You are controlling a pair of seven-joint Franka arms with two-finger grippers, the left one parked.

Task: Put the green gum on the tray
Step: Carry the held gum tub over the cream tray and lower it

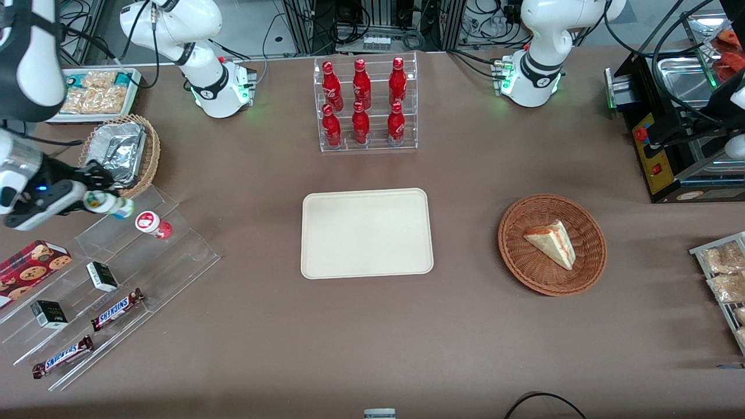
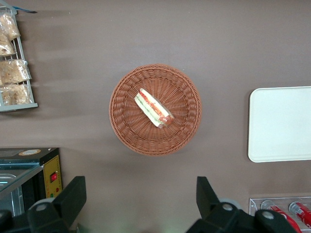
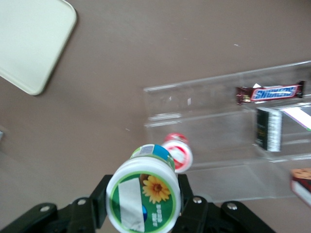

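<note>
Gum [image 1: 108, 203] sits pinched crosswise in the jaws of the gripper [image 1: 99, 195], lifted above the clear stepped rack [image 1: 116, 279] at the working arm's end of the bench [image 1: 372, 337]. In the wrist view the gum [image 3: 144, 194] fills the gap between the two black fingers [image 3: 98, 199], its green lid with a yellow flower facing the camera and its body pointing away toward the rack. The jaws press on its sides, one on each flank.

Just beside the gum, nearer the front camera, the red bottle [image 1: 152, 224] stands on the middle step of the rack, apart from the gum. Farther from the camera than the gripper is a wicker basket [image 1: 125, 154] with a foil liner. On the rack's lower steps lie two dark boxes [image 1: 102, 276] and two Snickers bars [image 1: 117, 309], with a cookie box [image 1: 32, 265] at the rack's edge.

The tray [image 1: 366, 233] lies flat in the middle of the bench, well apart from the gum and bare. Farther from the camera than the tray stands a clear rack of red bottles [image 1: 365, 105]. Toward the parked arm's end, a round basket [image 1: 552, 244] holds a sandwich wedge [image 1: 550, 243].
</note>
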